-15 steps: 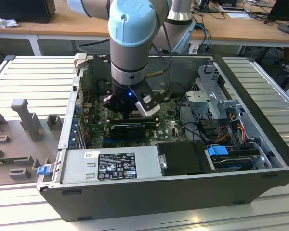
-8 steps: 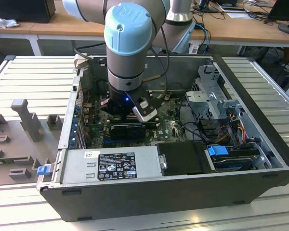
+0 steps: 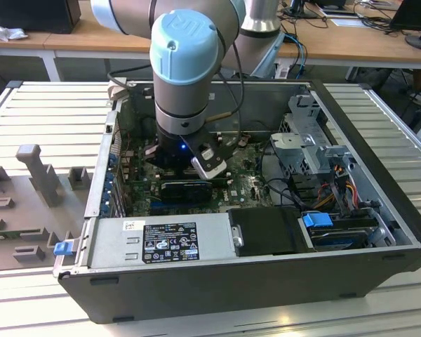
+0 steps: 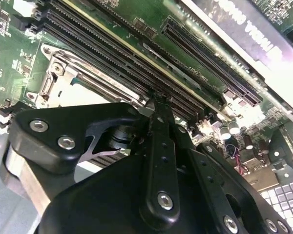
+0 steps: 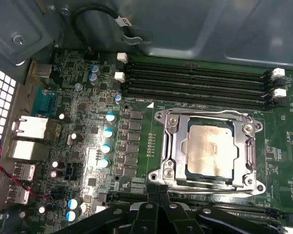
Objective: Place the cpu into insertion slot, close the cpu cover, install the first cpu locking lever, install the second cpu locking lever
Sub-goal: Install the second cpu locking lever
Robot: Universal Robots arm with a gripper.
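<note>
cpu under closed cpu cover

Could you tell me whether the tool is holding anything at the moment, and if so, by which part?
Nothing is held: the cpu lies in the insertion slot with the cpu cover down, apart from the tool.

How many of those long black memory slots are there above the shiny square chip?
4 long black memory slots in the first wrist view, stacked side by side in parallel rows on the green board, just beyond the cpu cover that frames the cpu.
</note>
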